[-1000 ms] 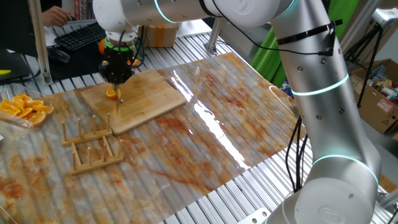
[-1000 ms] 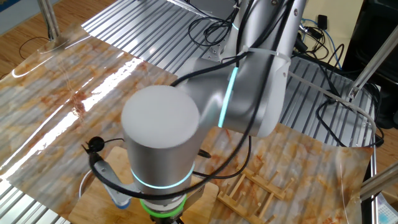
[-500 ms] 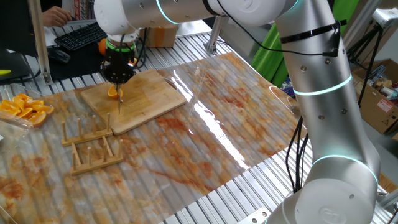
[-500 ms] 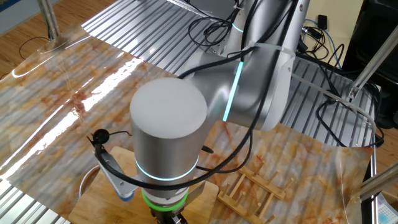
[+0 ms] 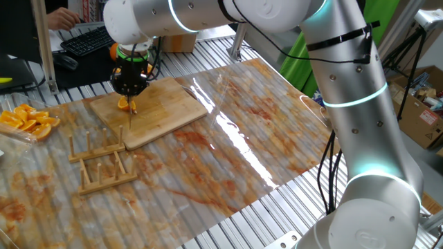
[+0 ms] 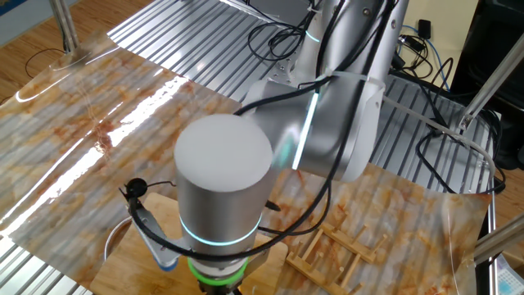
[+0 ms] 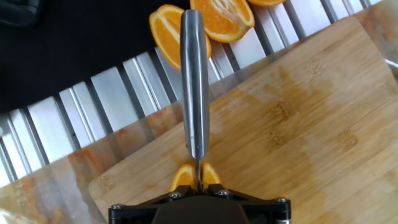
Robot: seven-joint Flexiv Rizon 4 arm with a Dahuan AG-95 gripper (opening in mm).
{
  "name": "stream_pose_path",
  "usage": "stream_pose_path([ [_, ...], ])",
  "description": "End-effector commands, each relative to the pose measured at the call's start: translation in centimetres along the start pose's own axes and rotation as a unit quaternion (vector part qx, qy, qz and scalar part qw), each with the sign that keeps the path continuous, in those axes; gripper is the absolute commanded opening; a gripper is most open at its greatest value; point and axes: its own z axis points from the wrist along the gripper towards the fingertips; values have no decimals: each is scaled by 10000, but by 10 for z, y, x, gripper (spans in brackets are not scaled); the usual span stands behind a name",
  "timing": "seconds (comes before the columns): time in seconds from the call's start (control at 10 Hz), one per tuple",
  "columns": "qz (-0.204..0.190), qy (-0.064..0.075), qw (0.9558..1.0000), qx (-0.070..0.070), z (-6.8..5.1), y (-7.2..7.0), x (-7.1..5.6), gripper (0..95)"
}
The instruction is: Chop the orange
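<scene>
While the arm is reaching over the far-left part of the table (image 5: 291,200), the gripper (image 5: 129,84) is hanging above the bamboo board (image 5: 156,111), holding a knife (image 7: 193,87) whose blade is standing edge-down in the orange (image 7: 194,177). Jaws appear clamped on the knife blade near the handle, though the fingers themselves are mostly hidden by the housing.

Orange wedge is sitting near the board's 10 o'clock corner in the fixed view (image 5: 124,104), close to that edge; wide bare board is lying toward 4 o'clock. Wooden rack (image 5: 97,164) is standing just off the board at 7 o'clock. Heap of slices (image 5: 26,121) is lying well apart at 9 o'clock.

Hand view is showing blade splitting the wedge into two lobes, plus cut orange pieces (image 7: 208,22) past the board edge at 12 o'clock; fixed views are not resolving this. Other fixed view: arm body (image 6: 237,188) is blocking gripper & orange; rack (image 6: 332,254) and part of board are showing.
</scene>
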Motion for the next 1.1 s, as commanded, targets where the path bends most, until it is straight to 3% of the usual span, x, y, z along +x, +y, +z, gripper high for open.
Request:
stream_pose_path([
  [0.1, -217, 13, 9995, 244, 43, -3, -4, 0],
  [0.2, -127, 101, 9999, 28, 43, -3, -4, 0],
  [0.5, -107, 129, 9999, 32, 41, -1, 0, 0],
  [0.6, -143, 229, 9996, 125, 40, -1, 0, 0],
  [0.7, -188, 258, 9994, 145, 32, -3, 0, 0],
  [0.9, -131, 341, 9993, 14, 24, -3, 0, 0],
  [1.1, -122, 445, 9989, 63, 11, -5, 1, 0],
])
